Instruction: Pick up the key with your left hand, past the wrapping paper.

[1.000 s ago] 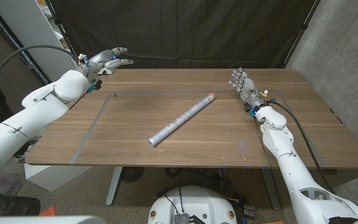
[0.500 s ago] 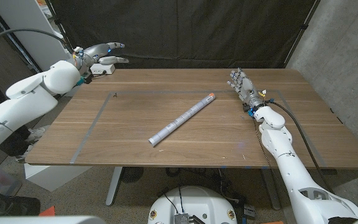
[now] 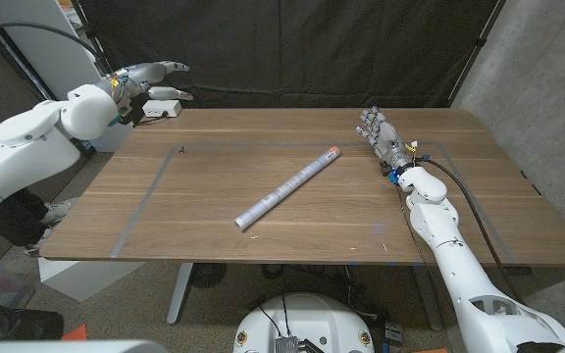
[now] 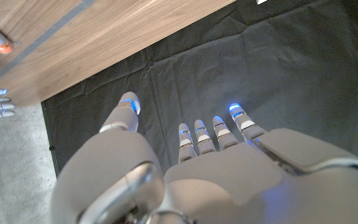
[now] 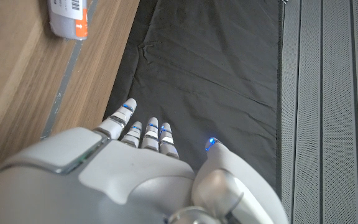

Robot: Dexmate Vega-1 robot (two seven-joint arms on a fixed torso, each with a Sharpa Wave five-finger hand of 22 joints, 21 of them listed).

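Wooden boards make up the table (image 3: 263, 245), and on them the roll of wrapping paper (image 3: 288, 186) is laid slantwise near the middle, its orange-capped end turned toward the far edge. That roll is taken here as the landmark. The key (image 3: 181, 150) is seen as a small dark speck on the robot's left of the roll, well apart from it and nearer the far edge, just inside the grey tape line (image 3: 141, 206). It is too small for its lie to be read.

The left hand (image 3: 148, 78) is held off the table beyond its far left corner, far from the roll and some way past the key, above a white block (image 3: 164, 110) that sits at that corner. Its fingers are spread and nothing is held. In the left wrist view the fingertips (image 4: 129, 102) are shown apart over black cloth.

The right hand (image 3: 382, 132) is stood at the far right, on the other side of the roll, fingers straight and close together, holding nothing.

The reach is judged not yet begun. For it to be done well, the left hand should be brought back over the key and lowered straight down. Thumb and a fingertip should be closed low against the wood, since so flat a thing is likely to slip. The roll need not be touched.
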